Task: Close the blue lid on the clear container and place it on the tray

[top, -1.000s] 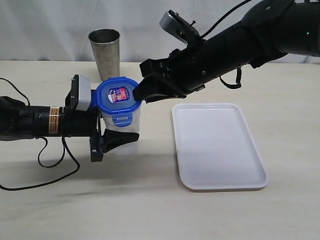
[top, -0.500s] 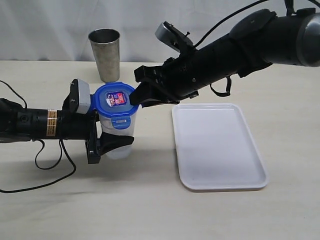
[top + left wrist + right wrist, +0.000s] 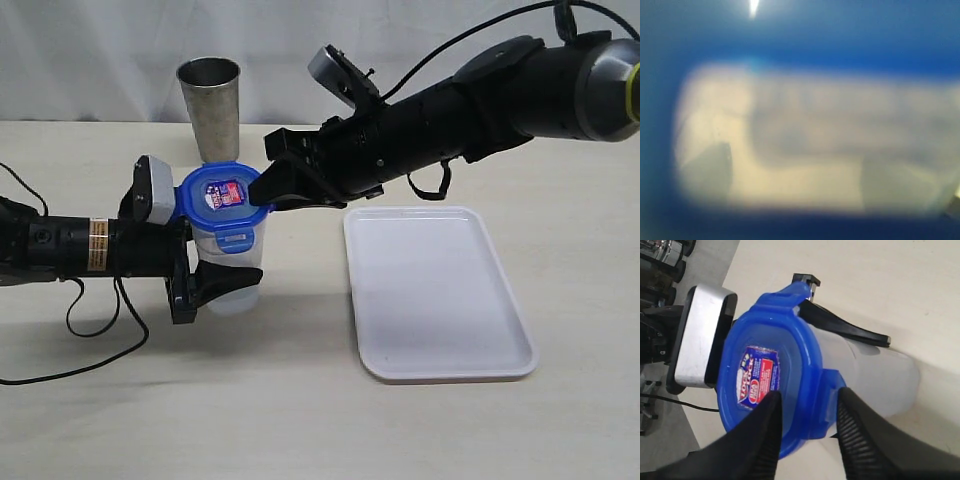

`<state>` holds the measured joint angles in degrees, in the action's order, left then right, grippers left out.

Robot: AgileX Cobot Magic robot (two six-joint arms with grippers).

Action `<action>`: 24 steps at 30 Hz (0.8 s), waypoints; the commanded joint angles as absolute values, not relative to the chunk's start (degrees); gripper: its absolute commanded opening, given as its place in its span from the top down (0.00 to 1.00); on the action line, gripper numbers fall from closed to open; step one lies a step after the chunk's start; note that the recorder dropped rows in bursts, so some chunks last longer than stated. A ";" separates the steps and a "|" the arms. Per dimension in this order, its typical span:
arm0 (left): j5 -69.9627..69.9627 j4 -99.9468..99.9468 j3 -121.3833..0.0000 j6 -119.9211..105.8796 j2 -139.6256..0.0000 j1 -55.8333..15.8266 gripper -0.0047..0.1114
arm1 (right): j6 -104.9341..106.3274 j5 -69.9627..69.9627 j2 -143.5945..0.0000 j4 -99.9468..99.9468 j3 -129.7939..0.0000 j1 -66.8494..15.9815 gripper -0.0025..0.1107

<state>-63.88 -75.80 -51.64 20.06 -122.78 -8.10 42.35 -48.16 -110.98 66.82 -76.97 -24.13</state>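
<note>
Shifted leftward since a second ago, the container [image 3: 235, 303] leans left of centre, clamped by the left gripper [image 3: 222, 280]; the right gripper [image 3: 268, 192], jaws parted, straddles the right-hand flap [image 3: 826, 396] of the lid [image 3: 222, 196]; the tray [image 3: 430, 290] lies right.

Lab: bare tabletop [image 3: 150, 420], white curtain [image 3: 100, 50]

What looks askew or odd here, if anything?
The container, held in the left gripper, leans: the lid faces the exterior camera far more than the mouth of the upright tumbler does. In the right wrist view one lid flap sticks outward, not folded down. The left wrist view is a pale patch framed by blue blur.
</note>
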 commanded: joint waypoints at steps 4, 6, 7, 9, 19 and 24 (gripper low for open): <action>-69.96 -75.25 -52.05 19.74 -121.74 -11.52 0.96 | 47.05 -53.78 -113.28 67.88 -76.45 -26.46 0.69; -69.96 -75.25 -52.05 19.74 -121.74 -11.20 0.96 | 49.04 -53.90 -112.59 66.71 -76.98 -25.67 0.67; -69.96 -75.25 -52.05 19.74 -121.74 -11.04 0.96 | 49.15 -53.68 -112.11 66.13 -77.28 -25.31 0.65; -69.96 -75.25 -52.05 19.74 -121.74 -11.04 0.96 | 50.75 -52.86 -110.86 66.04 -77.37 -24.57 0.57; -69.96 -74.30 -52.05 20.01 -121.74 -11.04 0.96 | 52.78 -48.72 -103.06 58.74 -77.37 -23.82 0.42; -69.96 -74.21 -52.05 21.03 -121.74 -11.04 0.96 | 53.78 -46.63 -98.62 56.17 -78.15 -23.82 0.42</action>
